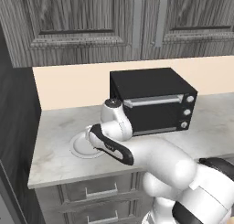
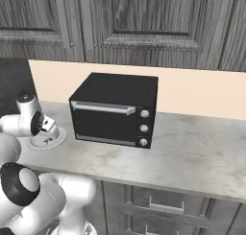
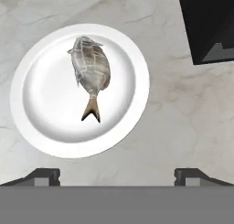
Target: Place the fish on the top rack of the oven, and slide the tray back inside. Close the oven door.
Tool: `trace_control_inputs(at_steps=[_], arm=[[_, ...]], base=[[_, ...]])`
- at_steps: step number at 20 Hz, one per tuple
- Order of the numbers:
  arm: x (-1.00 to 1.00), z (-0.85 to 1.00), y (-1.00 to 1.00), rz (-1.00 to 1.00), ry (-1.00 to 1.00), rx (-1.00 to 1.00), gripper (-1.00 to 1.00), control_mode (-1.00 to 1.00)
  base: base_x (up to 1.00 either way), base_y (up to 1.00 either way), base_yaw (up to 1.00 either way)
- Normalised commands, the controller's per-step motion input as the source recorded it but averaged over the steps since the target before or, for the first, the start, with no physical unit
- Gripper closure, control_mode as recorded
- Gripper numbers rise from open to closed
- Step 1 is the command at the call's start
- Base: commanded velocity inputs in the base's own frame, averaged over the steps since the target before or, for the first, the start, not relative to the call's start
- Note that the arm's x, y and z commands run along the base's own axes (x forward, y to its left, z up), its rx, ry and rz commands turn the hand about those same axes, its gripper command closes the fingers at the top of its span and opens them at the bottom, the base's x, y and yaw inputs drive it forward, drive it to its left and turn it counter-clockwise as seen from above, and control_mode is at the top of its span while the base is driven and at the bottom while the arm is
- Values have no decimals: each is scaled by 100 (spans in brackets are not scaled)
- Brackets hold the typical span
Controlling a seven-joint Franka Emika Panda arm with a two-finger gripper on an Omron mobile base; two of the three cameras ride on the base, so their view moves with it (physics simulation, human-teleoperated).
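Your gripper (image 3: 117, 175): jaws spread wide, grasping nothing, above counter (image 3: 183, 118) | fish (image 3: 90, 71) lies on white plate (image 3: 41, 127), tail toward you | black box oven (image 3: 208, 22) beside plate, apart | upper cabinets (image 1: 91, 22) behind.

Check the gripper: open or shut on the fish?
Open. In the hand view the gripper fingertips stand wide apart above the counter, while the fish lies untouched on the plate.

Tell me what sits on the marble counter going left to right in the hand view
Round white plate with the grey-brown fish lying on it → bare grey marble counter → corner of the small black box oven at upper right.
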Motion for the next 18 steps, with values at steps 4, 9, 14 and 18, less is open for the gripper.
trace_control_inputs(at_steps=[4,9,14,18], arm=[[31,-21,22,-12,1,-4,-100,-100],[34,-23,18,-18,0,-9,-100,-100],[34,-27,10,-17,1,-8,-100,-100],[38,-30,10,-14,3,-6,-100,-100]], base=[[0,0,0],[0,0,0],[0,0,0],[0,0,0]])
